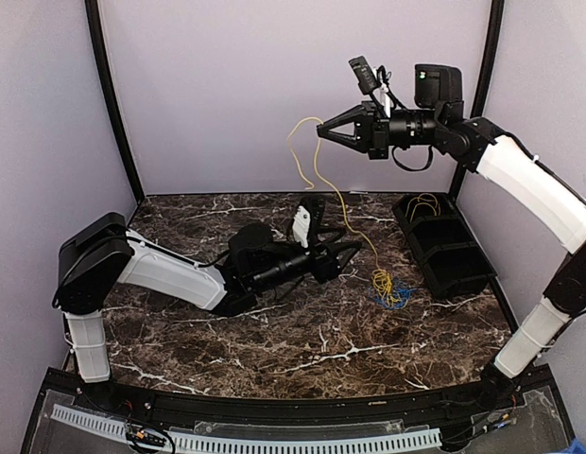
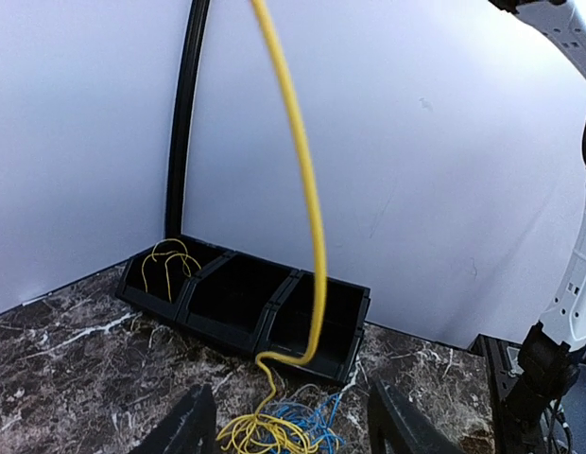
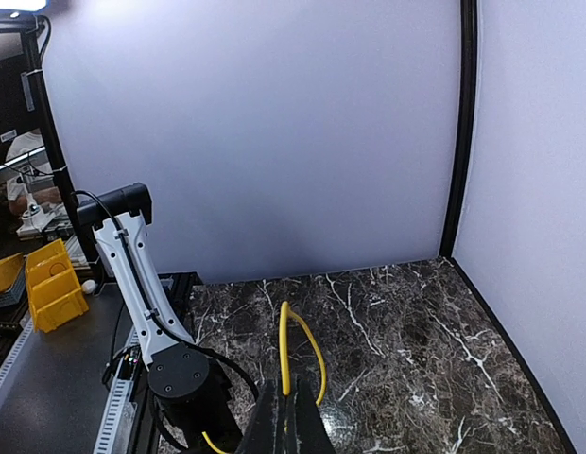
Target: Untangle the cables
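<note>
Yellow cable (image 2: 310, 189), pinched by the right gripper (image 1: 323, 132), wants slow lifting while the half-open left gripper (image 2: 291, 427) holds nothing.

Arms, 2: left arm (image 1: 170, 274), right arm (image 1: 534, 189) | grippers, 2: left gripper (image 2: 291, 427), right gripper (image 1: 321, 132) | tray (image 1: 409, 230), 1, three compartments | single yellow cables, 2: hanging cable (image 1: 323, 184), far-compartment cable (image 1: 424, 202) | yellow-and-blue heap (image 1: 389, 288), 1, strands uncountable.

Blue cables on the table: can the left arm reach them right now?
Probably yes: the left pincer is open, raised, facing the blue cables; only the yellow cable tangled with them interferes.
</note>
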Available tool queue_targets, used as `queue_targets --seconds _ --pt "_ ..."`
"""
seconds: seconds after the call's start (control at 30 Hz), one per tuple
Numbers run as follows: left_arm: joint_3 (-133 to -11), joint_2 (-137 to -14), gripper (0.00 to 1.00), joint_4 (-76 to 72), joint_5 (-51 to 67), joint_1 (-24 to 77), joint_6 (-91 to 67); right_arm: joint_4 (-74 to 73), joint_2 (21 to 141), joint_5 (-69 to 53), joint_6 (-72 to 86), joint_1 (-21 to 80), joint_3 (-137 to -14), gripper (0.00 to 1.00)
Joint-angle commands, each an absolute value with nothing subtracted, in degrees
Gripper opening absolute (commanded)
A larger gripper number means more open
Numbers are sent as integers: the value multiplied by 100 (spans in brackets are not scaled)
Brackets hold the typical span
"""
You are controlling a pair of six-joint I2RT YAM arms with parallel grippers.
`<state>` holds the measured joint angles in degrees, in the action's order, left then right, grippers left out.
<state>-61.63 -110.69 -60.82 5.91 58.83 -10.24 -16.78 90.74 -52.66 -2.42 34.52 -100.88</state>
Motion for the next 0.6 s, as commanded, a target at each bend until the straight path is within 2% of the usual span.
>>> queue_targets --seconds 0.0,0.2,0.37,0.5,0.57 --pt "-6508 -11151 57 -6729 301 5950 -696 -1448 9127 -5263 -150 3549 -10240 0" --pt "-6675 -11284 42 -6858 204 5950 -629 -1447 9133 -5265 -158 3560 -10157 0" --pt "-6743 -11341 11 -6827 280 5948 -705 -1486 9117 -5233 -235 3558 -10093 0" --pt "-6563 -11256 0 -6941 206 5943 -853 -1624 9092 -5045 -486 3542 -10000 1" --pt "-6383 -11035 0 -6980 152 5942 -939 -1731 9020 -4721 -730 3515 -9814 18"
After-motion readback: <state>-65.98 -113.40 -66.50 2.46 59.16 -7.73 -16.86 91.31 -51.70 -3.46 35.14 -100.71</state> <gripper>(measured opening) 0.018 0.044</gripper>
